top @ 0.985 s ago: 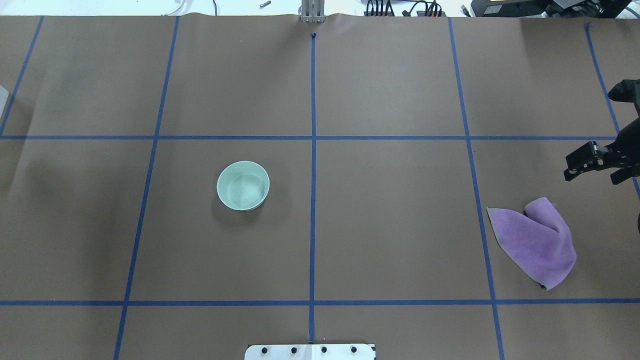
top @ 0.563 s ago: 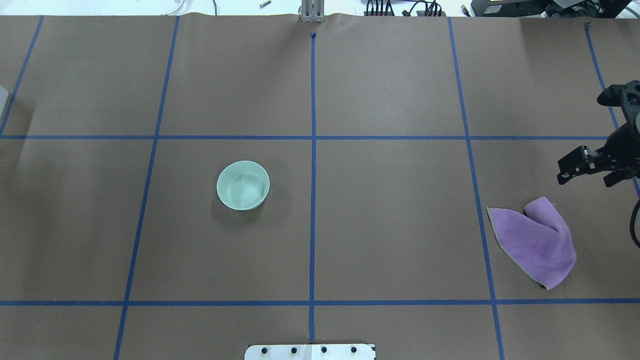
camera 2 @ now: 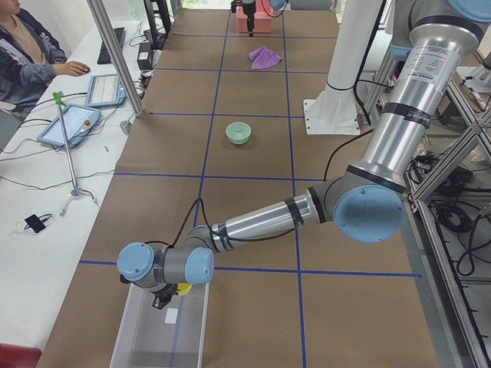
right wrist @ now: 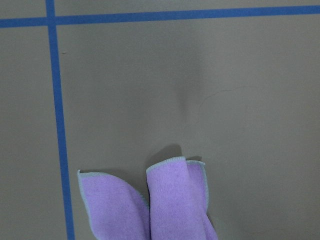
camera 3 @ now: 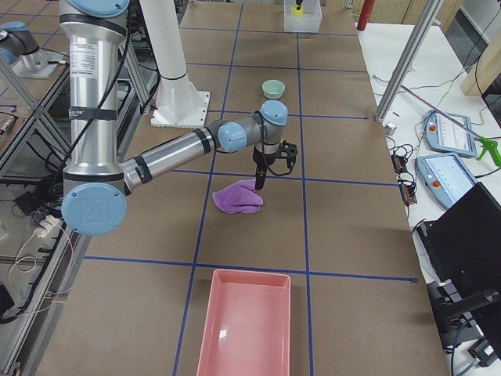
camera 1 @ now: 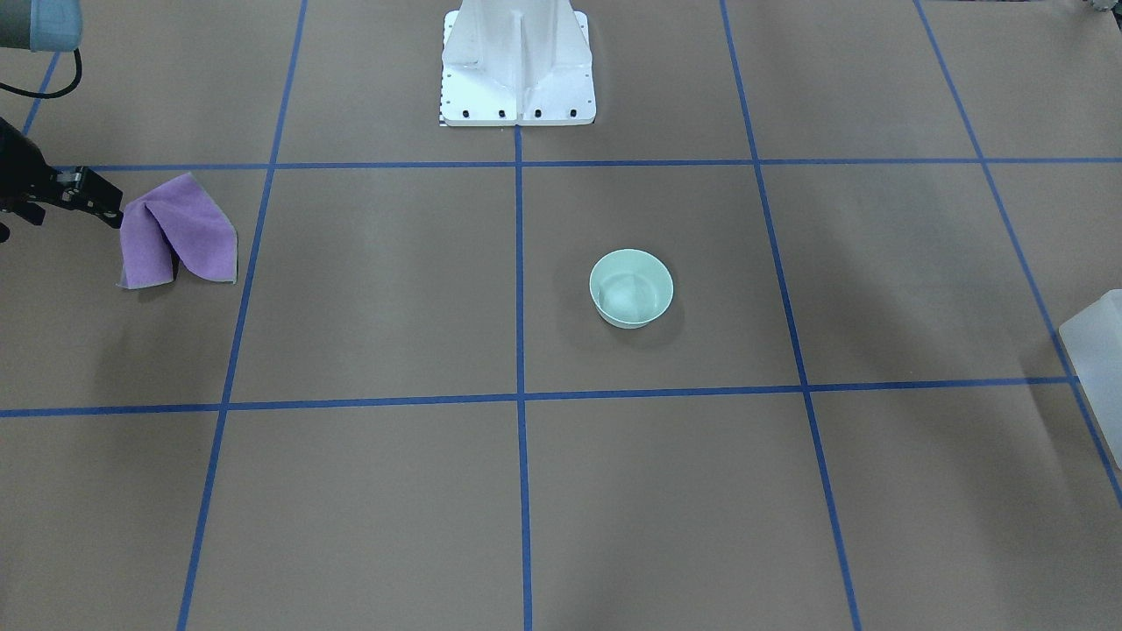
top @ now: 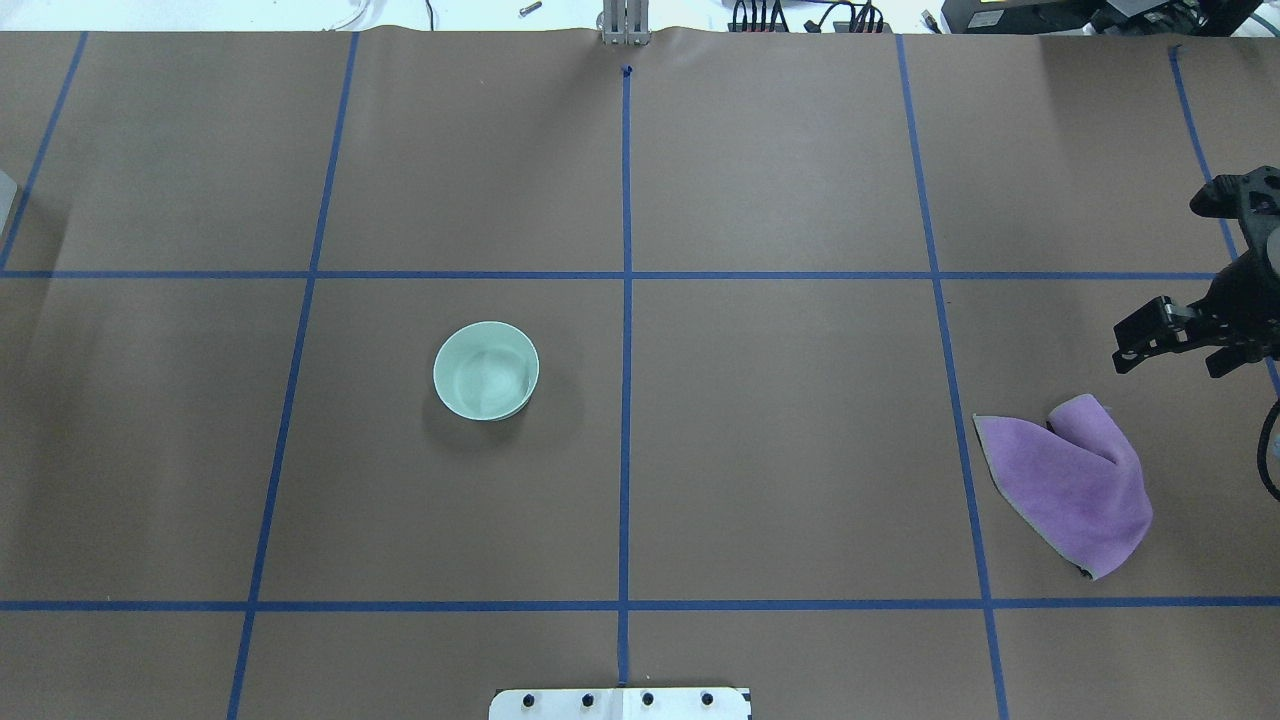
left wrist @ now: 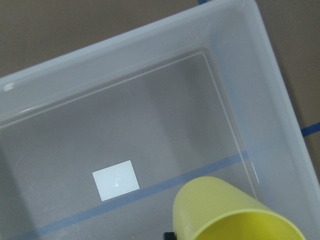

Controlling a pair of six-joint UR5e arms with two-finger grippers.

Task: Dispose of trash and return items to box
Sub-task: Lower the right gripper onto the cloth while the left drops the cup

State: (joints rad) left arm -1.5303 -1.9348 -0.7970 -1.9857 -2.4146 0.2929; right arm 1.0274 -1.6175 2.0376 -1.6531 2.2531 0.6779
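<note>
The yellow cup (left wrist: 225, 215) hangs tilted over the inside of the translucent box (left wrist: 150, 65), held in my left gripper (camera 2: 167, 295). The box stands at the table's left end (camera 2: 161, 337) and shows at the edge of the front view (camera 1: 1096, 350). The mint-green bowl (top: 486, 370) stands upright and empty near the table's middle (camera 1: 631, 287). My right gripper (top: 1175, 345) looks open and empty. It points down just beyond the far edge of a crumpled purple cloth (top: 1075, 485), apart from it (camera 3: 261, 182).
A pink tray (camera 3: 244, 325) lies at the table's right end, past the cloth (camera 3: 239, 197). The white robot base (camera 1: 517, 70) stands at the table's near middle edge. Blue tape lines grid the brown table. An operator and tablets are beside the table (camera 2: 31, 54).
My right gripper has moved a little further in over the table, toward the cloth's far side. The bowl and cloth have not moved.
</note>
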